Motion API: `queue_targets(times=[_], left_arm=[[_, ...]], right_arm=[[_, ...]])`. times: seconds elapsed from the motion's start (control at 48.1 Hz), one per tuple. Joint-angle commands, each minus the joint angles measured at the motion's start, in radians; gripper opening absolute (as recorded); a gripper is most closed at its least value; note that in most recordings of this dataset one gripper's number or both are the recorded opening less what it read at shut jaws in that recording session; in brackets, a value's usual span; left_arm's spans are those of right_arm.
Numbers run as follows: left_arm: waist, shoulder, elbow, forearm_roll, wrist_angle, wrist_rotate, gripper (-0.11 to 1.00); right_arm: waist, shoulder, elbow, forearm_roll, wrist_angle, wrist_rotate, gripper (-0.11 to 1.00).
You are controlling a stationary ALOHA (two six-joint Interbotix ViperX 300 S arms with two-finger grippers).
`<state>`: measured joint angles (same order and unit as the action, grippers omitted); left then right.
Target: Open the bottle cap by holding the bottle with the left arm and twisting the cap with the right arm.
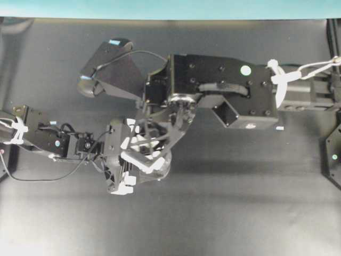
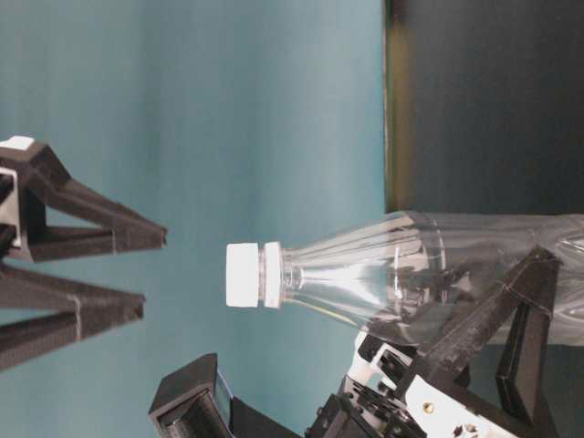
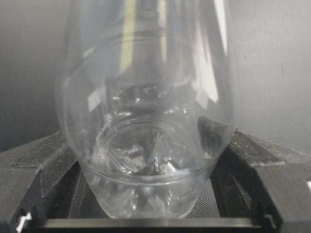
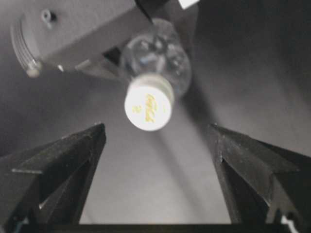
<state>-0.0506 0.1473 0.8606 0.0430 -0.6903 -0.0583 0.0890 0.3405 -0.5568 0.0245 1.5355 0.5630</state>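
The clear bottle stands upright, with its base held between the fingers of my left gripper, which is shut on it. The bottle's body fills the left wrist view. The white cap is on the bottle's neck. My right gripper is open and lined up beyond the cap, a short gap away from it. In the right wrist view the cap shows end-on ahead of the wide-open right gripper. In the overhead view the right gripper covers the bottle, and the left gripper reaches in from the left.
A tiny white scrap lies on the dark table under the right arm's boxy housing. A black stand is at the right edge. A teal wall runs along the far edge.
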Motion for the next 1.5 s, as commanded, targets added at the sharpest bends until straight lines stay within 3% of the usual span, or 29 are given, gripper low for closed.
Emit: queue_targets(times=[0.0, 0.499, 0.582, 0.749, 0.978, 1.144, 1.477], left_arm=[[-0.005, -0.003, -0.008, 0.003, -0.005, -0.003, 0.8], [-0.006, -0.003, -0.006, 0.003, -0.003, -0.003, 0.8], [-0.006, -0.003, -0.006, 0.003, -0.005, -0.003, 0.8], [-0.005, -0.003, -0.009, 0.003, -0.005, -0.003, 0.8], [-0.005, -0.003, -0.011, 0.003, -0.005, -0.003, 0.8], [-0.006, -0.002, -0.011, 0.003, -0.005, -0.003, 0.8], [-0.006, -0.002, -0.011, 0.003, -0.005, -0.003, 0.8]], right_arm=[[0.037, 0.005, 0.009, 0.008, -0.031, 0.018, 0.8], [0.037, 0.003, 0.124, 0.028, -0.127, 0.008, 0.77], [0.04, 0.003, 0.132, 0.031, -0.127, -0.017, 0.7], [0.041, 0.003, 0.132, 0.035, -0.126, -0.078, 0.37], [0.037, 0.005, 0.126, 0.035, -0.124, -0.164, 0.36], [0.034, 0.005, 0.126, 0.035, -0.104, -0.307, 0.36], [0.035, 0.006, 0.121, 0.034, -0.071, -0.676, 0.36]])
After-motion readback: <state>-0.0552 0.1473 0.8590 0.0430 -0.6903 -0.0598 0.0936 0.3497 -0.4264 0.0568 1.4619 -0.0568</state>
